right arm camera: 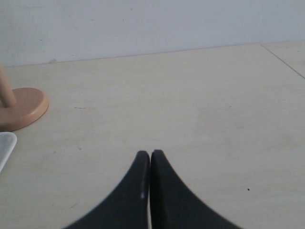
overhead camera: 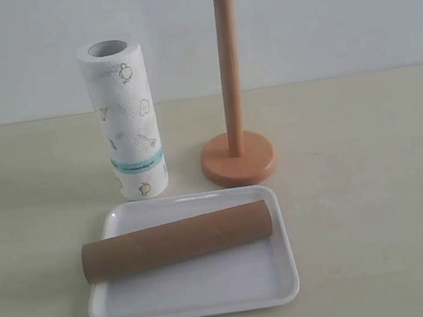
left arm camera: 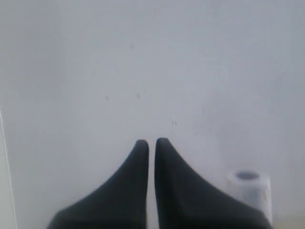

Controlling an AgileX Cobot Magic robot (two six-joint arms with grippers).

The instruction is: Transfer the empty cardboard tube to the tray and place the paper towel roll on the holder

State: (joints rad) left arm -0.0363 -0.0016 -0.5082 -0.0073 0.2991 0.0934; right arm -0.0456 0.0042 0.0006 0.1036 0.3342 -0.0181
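Observation:
The empty cardboard tube (overhead camera: 177, 241) lies on its side across the white tray (overhead camera: 207, 291). Behind the tray's left end the paper towel roll (overhead camera: 126, 120) stands upright on the table; its top also shows in the left wrist view (left arm camera: 250, 191). The holder (overhead camera: 237, 157) stands bare behind the tray's right end, its pole rising out of frame; its base (right arm camera: 21, 107) shows in the right wrist view. Neither gripper appears in the exterior view. My left gripper (left arm camera: 151, 141) is shut on nothing, facing the pale wall. My right gripper (right arm camera: 150, 153) is shut, empty, above bare table.
A pale wall backs the beige table (overhead camera: 376, 206). In the right wrist view a corner of the tray (right arm camera: 5, 145) shows beside the holder's base, and the table's edge (right arm camera: 283, 59) runs at the far side.

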